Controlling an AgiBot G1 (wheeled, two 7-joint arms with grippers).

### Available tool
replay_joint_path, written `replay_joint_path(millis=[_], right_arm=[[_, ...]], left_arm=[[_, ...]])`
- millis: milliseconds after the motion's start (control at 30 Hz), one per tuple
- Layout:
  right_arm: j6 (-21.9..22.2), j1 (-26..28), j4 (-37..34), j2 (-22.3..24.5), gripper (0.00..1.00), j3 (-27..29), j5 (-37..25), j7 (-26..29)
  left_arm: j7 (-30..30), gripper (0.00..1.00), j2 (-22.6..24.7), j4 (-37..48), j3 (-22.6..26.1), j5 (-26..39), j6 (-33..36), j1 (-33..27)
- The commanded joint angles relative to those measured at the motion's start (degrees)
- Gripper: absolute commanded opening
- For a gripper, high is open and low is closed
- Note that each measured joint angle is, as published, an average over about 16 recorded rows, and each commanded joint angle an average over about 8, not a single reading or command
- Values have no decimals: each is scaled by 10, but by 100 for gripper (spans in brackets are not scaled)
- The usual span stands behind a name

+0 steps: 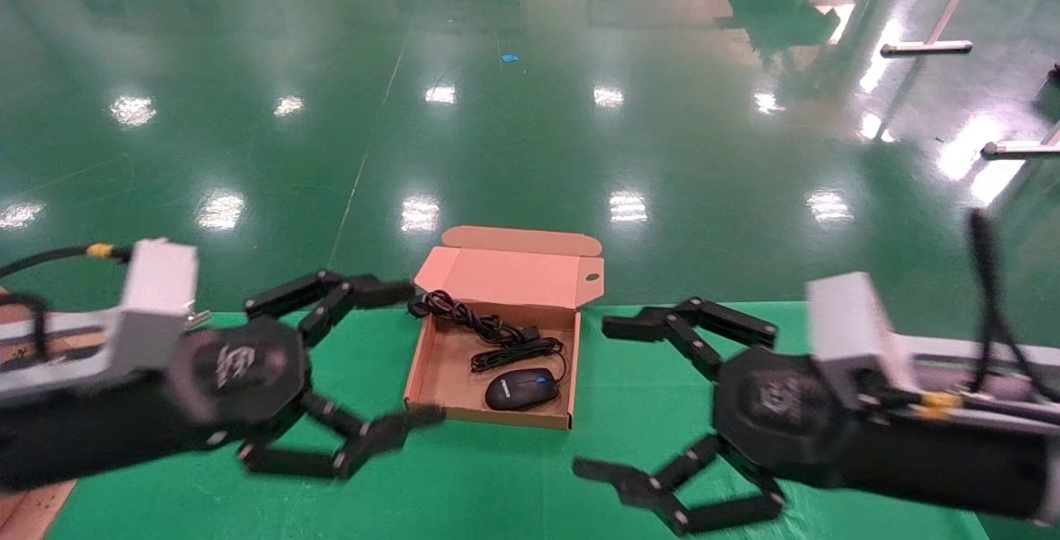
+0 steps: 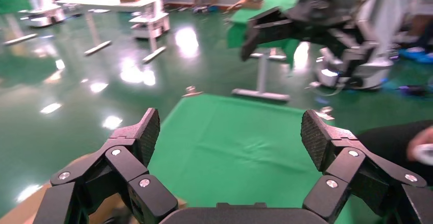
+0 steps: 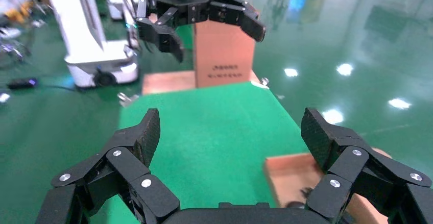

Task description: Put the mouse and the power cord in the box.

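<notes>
My left tool (image 1: 397,358) and right tool (image 1: 609,395) are hanging wide and empty, flanking the box (image 1: 426,358) at frame centre. The mouse (image 1: 522,389) and power cord (image 1: 484,329) are lying inside, so I'm judging the packing done

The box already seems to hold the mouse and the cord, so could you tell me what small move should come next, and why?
Probably close the lid. The mouse and power cord both lie inside the box, and the left tool and right tool flank it open and empty. I would bring the left tool behind the upright lid to fold it forward.
</notes>
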Motion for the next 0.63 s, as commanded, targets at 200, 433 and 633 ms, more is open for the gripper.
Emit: replay_joint_path(millis=[200,433,633], right_arm=[[-40,-43,50,49,100,48,57,42],[-65,-69,82,79,100,78,93,64],[-65,-69,82,79,100,78,94,64]], left_arm=[[-59,100,-36,-73,-43,-35,61,33],[-80,100,-50,-109,-61,-49,90,45],[-79,100,-50,-107,-60,-50,89,45]])
